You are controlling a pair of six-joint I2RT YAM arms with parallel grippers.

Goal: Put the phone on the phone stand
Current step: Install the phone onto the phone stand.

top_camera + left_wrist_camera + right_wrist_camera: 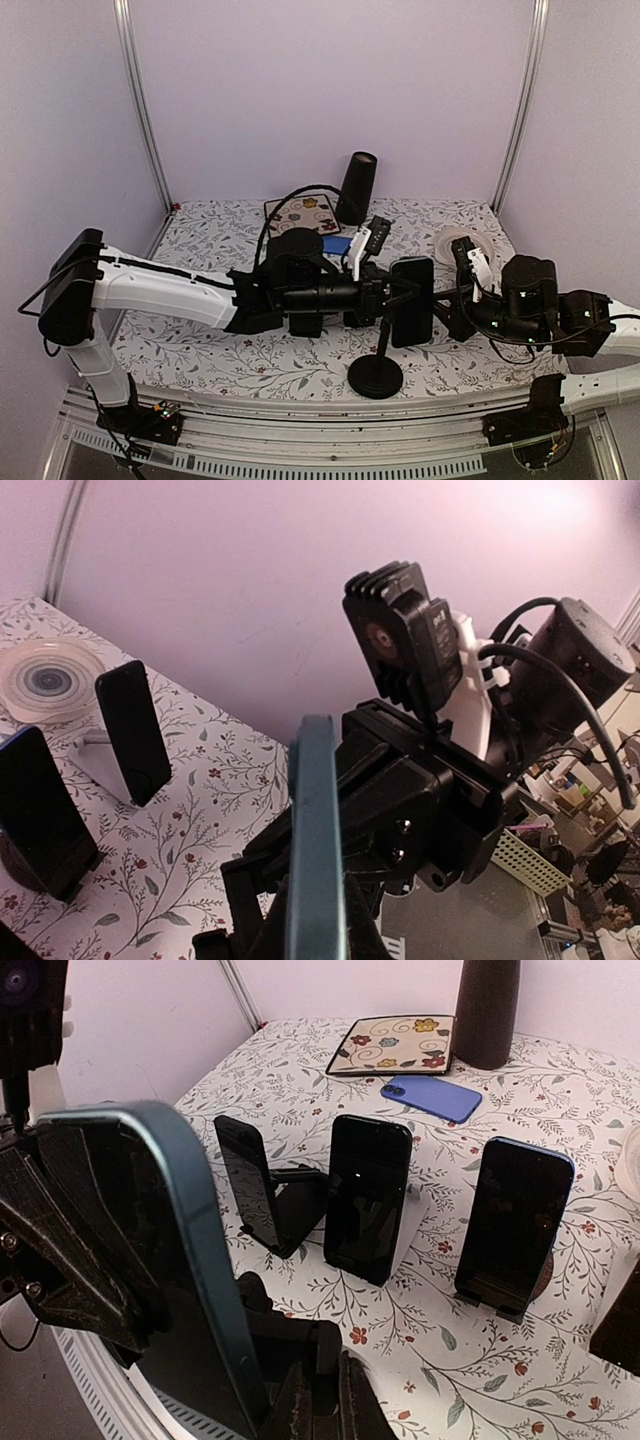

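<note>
Table (pixel 200 350) under a flowered cloth is reached across by both arms from opposite sides, and they meet above its near edge. The left arm (pixel 170 290) is stretched long, from the left corner to the middle. The right arm (pixel 560 315) is folded in close on the other side.

Between them the stand (pixel 376 377) is set, a round black foot near the front edge with a thin rod leaning up and to the right. The phone (pixel 412 300) is found at the top of that rod, its long axis upright and its dark face turned toward the near edge. Whether it is seated in the holder cannot be told, since that joint is hidden behind the phone and the claws.

The left claw (pixel 388 298) is set against the phone's left edge. In the left wrist view the teal rim is seen edge-on between the jaws, so this claw is judged to be clamped on the phone. The right claw (pixel 325 1390) is drawn together most likely with something thin between its jaws, and the phone lies just to its left.

The coming move is judged to turn on one relation: the phone stands over the rod's head, a little right of the foot. Only a short settling along the long axis should be needed. That settling falls to the left arm, which has the grip.
</note>
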